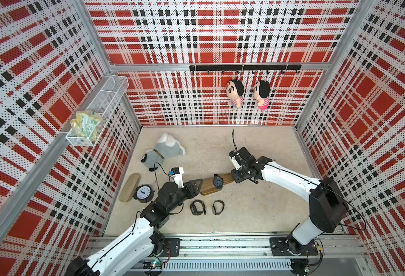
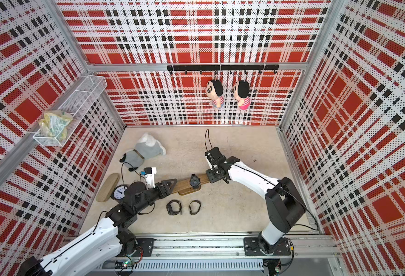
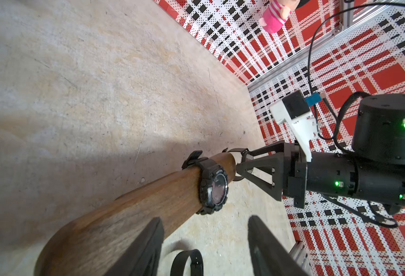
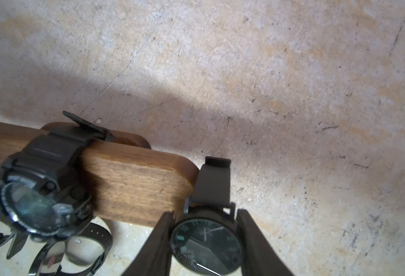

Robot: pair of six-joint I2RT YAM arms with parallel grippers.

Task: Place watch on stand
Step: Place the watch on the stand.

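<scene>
Stand (image 4: 134,181): med-brown wood, visible grain, smooth satin finish. Chunky watch (image 4: 41,198): matt blk plastic case & ribbed strap; glossy glass face. Slim watch (image 4: 206,243): glossy dark glass face; smooth matt strap. Counter (image 4: 268,59): beige, matt, rough, scratched & stained. Walls (image 1: 220,35): perforated sheet, plaid print. Frame rails (image 1: 149,68): bare metal, dull sheen. Basket (image 1: 106,95): white wire mesh. Toy dog (image 1: 165,149): grey plush cloth. Oval board (image 1: 128,188): paler wood, matt.

stand (image 4: 134,181): brown wooden bar on base, chunky black watch (image 4: 41,186) strapped around it
round-dial watch (image 4: 206,243): black, strap at bar's tip
</scene>
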